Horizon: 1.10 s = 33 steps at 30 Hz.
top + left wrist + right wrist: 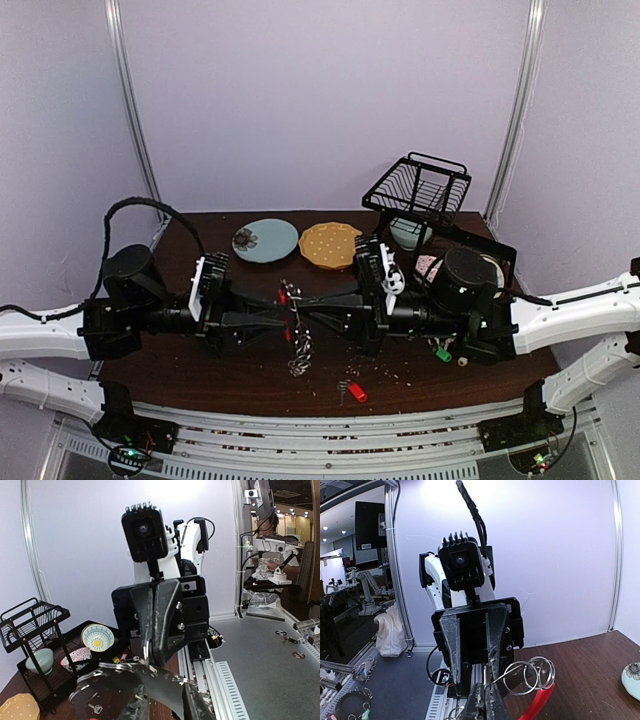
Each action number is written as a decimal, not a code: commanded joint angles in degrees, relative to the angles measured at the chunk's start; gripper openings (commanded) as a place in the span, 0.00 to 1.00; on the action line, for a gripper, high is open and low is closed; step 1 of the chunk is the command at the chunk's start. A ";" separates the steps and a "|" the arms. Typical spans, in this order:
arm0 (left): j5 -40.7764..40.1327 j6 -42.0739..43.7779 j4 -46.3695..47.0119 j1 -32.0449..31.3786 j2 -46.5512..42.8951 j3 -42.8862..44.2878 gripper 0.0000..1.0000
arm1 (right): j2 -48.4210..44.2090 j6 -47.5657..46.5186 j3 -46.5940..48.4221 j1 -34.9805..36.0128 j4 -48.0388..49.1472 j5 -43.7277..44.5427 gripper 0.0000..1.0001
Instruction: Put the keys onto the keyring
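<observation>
Top external view has my two arms reaching toward each other across the middle of the frame, their tips meeting at the centre of the dark wooden table (200, 375). My left gripper (283, 318) comes in from the left and my right gripper (300, 312) from the right. Between them hangs the keyring (298, 350), its silvery coils dangling just below the meeting point and its red sleeve showing just above.

From the right wrist view, my right gripper (485, 700) sits at the bottom centre with its fingers pressed together, clamped on the keyring (530, 677); the wire loops fan out to the right of the tips and the red sleeve curves away to the lower right. My left gripper (475, 645) faces me with its fingers apart.

From the left wrist view, my left gripper (150, 695) fills the bottom of the frame, blurred. A wire loop of the keyring (117, 666) crosses it, but whether the fingers press on it I cannot tell.

A loose key with a red tag (353, 391) lies on the table at lower centre, apart from both grippers.
</observation>
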 commanded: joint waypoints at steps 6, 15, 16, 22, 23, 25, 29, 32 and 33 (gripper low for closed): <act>-3.60 -1.37 8.51 -1.26 2.08 0.18 0.22 | 0.94 0.97 -0.06 0.00 5.37 0.62 0.00; -3.28 -1.59 9.36 -1.35 3.12 0.88 0.16 | 1.03 0.07 0.20 0.06 3.59 0.59 0.00; -3.10 -1.63 9.78 -1.35 3.07 0.76 0.16 | 0.95 -0.18 0.32 0.05 3.35 0.72 0.00; -3.24 -2.25 12.53 -1.36 1.75 -0.41 0.09 | 0.75 -1.62 1.22 0.12 1.05 0.76 0.00; -3.42 -2.25 12.51 -1.36 1.62 -0.48 0.05 | 0.68 -1.74 1.20 0.03 0.90 0.77 0.00; -3.53 -2.12 12.25 -1.35 1.59 -0.49 0.00 | 0.61 -1.76 1.24 0.01 0.71 0.85 0.00; -3.20 -1.57 10.18 -1.35 1.69 -0.23 0.00 | 0.04 -1.84 1.05 0.05 0.83 0.94 0.00; -4.98 0.53 5.26 -1.35 1.40 0.78 0.00 | -0.52 -2.80 1.16 0.02 -0.82 0.83 0.00; -6.48 1.69 2.75 -1.35 1.27 1.36 0.00 | -0.81 -3.65 1.46 0.04 -2.56 0.74 0.04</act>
